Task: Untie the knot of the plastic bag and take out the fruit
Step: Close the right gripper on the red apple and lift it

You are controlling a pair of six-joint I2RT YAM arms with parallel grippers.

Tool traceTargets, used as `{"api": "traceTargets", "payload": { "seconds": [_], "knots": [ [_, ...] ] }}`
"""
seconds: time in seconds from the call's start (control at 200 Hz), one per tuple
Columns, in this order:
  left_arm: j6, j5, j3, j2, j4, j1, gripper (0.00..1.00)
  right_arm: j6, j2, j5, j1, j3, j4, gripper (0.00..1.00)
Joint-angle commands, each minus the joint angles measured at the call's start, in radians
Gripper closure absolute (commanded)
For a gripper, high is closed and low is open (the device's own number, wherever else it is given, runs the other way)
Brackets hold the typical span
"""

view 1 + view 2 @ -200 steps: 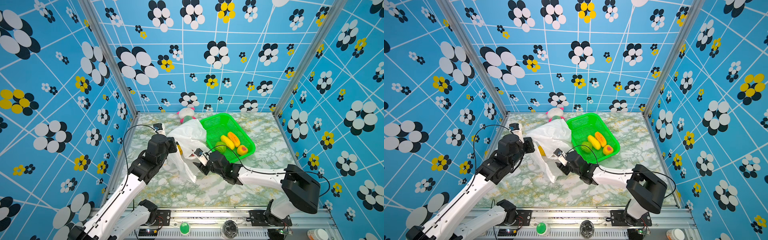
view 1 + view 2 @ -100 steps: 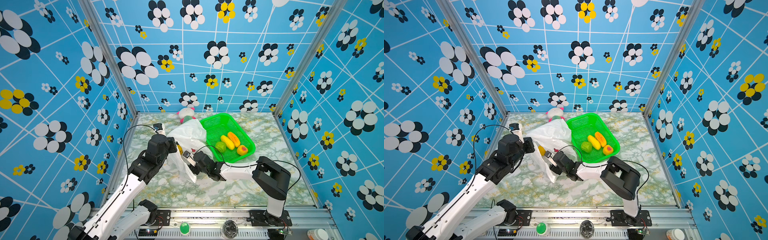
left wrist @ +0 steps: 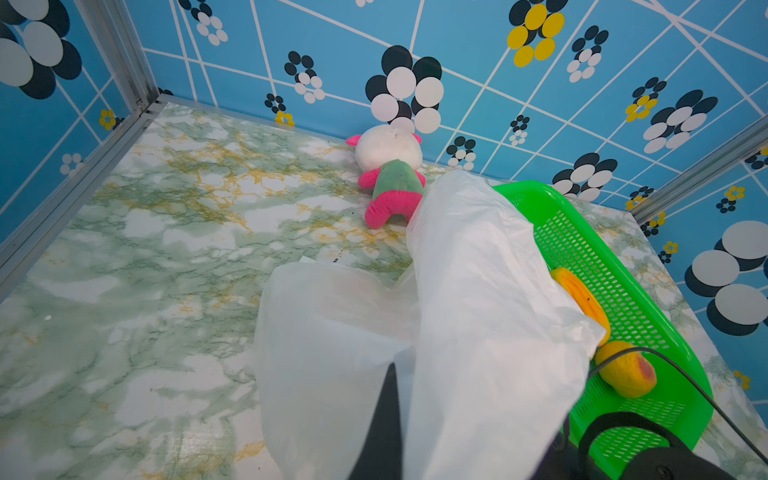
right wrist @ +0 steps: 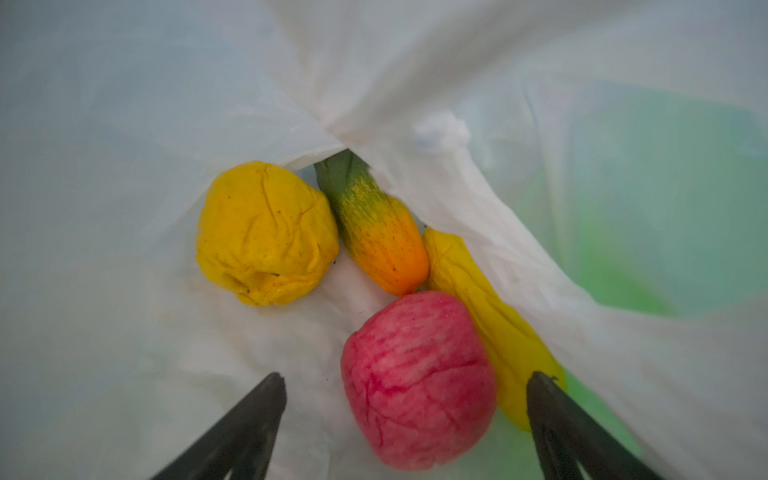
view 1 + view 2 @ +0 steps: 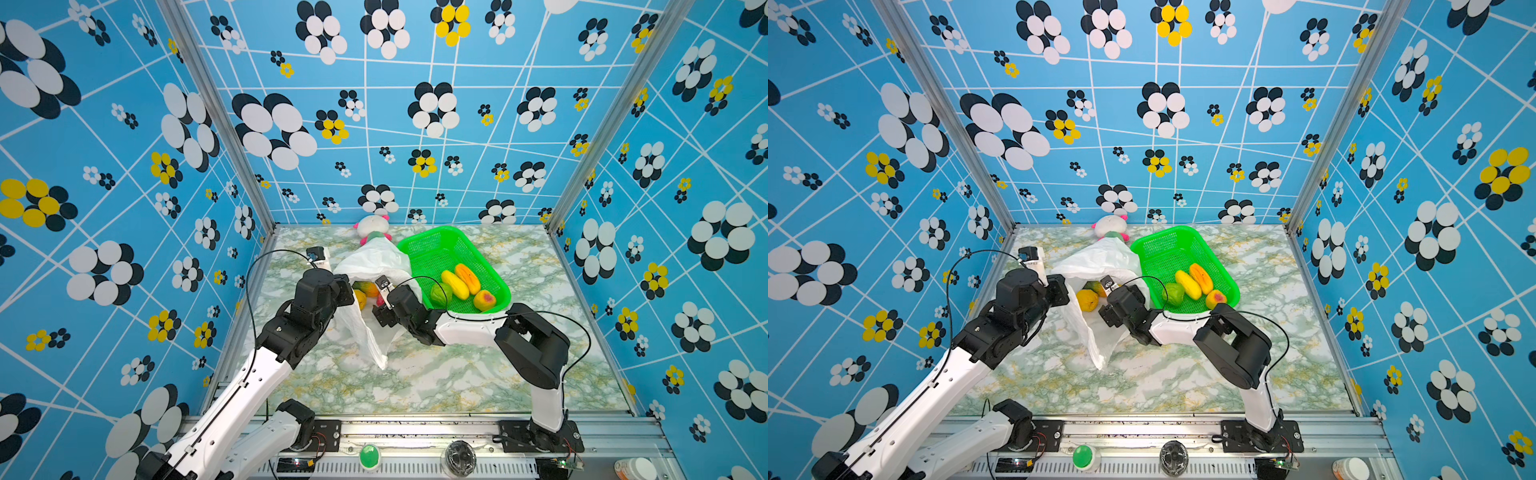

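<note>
Toward the far edge of the table point(image 5: 457, 374), against the left rim of the basket point(image 5: 432, 253), the bag point(image 5: 374, 264) lies mouth open, with the left gripper point(image 5: 345, 291) pinched shut on its raised film. Inside the mouth the right gripper point(image 4: 408, 377) stands wide open and empty, jaws either side of the red fruit point(image 4: 417, 345), nearest of four in the bag. Advance until the fruit sits deep between the jaws, close across its widest part without trapping film, then lift clear.
</note>
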Motion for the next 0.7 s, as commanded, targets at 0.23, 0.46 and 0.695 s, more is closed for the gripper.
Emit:
{"api": "traceTargets", "payload": {
  "seconds": [0.23, 0.46, 0.695],
  "knots": [
    [-0.009, -0.009, 0.007, -0.009, -0.009, 0.007, 0.96, 0.092, 0.132, -0.074, -0.041, 0.133, -0.119, 0.2],
    [-0.009, -0.01, 0.008, -0.008, -0.009, 0.007, 0.96, 0.09, 0.091, -0.105, -0.041, 0.091, -0.104, 0.48],
    [-0.01, -0.013, 0.006, -0.005, -0.008, 0.007, 0.96, 0.093, -0.072, -0.17, -0.04, -0.054, -0.022, 0.59]
  ]
}}
